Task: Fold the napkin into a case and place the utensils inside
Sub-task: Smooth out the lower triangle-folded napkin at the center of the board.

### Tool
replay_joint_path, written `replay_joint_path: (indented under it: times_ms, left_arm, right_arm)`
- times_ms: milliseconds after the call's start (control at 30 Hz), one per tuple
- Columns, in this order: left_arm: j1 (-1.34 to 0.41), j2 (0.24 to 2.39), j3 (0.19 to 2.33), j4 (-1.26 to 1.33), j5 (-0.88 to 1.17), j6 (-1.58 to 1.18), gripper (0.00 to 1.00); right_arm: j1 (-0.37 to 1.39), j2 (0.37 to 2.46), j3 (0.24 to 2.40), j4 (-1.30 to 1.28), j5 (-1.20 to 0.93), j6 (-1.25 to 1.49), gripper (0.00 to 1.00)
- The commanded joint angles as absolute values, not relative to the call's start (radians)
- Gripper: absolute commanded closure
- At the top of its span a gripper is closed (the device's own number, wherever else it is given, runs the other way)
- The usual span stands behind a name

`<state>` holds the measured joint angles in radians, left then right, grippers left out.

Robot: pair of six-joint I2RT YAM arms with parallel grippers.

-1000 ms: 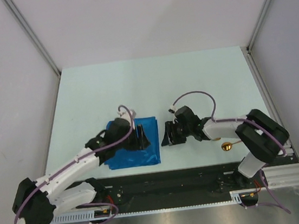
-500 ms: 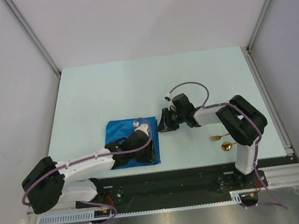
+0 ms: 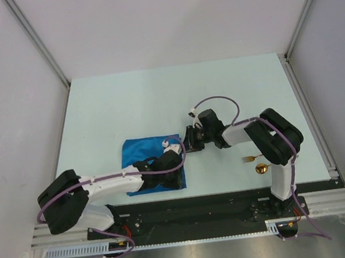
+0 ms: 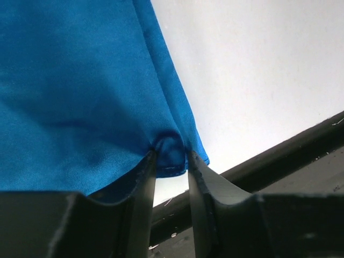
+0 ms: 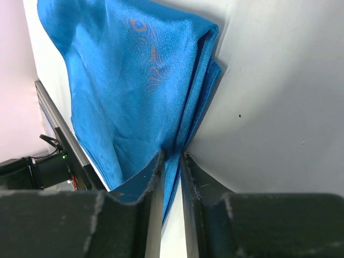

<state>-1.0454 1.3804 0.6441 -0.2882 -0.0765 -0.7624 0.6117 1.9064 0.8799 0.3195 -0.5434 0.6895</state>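
Pinching napkin [image 4: 80,80] at near-right edge, left pincer [image 4: 171,160] grips small fabric bunch; right pincer [image 5: 172,159] nips folded right edge; fork [image 3: 247,158], spoon [image 3: 262,169] lie apart rightward on surface [image 3: 156,99].

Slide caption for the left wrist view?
Left jaws shut on a bunched fold of the blue napkin, pale table beyond.

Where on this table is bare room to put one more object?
The far half of the table, beyond the napkin and both arms, is bare; so is the strip left of the napkin. The near side is crowded: left gripper and right gripper pinch the napkin, fork and spoon lie by the right arm.
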Motion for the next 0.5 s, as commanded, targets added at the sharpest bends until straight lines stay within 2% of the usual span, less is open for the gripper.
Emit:
replay_joint_path:
  times_ms: [0,100,267,467]
  left_arm:
    - [-1.052,1.379,0.687,-0.311,-0.103,-0.782,0.73]
    - [-1.061,1.378,0.704,-0.322,-0.107,-0.776,0.83]
    - [-1.071,1.396,0.733,-0.336,-0.107,-0.773,1.00]
    - [-1.085,1.404,0.758,-0.327,-0.058,-0.773,1.00]
  right_arm:
    - [0.612,1.937,0.862,0.354,-0.549,0.695,0.80]
    - [0.607,1.948,0.862,0.359,-0.551,0.699,0.89]
    - [0.601,1.953,0.861,0.365,-0.555,0.704,0.92]
    - [0.592,1.959,0.859,0.367,-0.555,0.707,0.91]
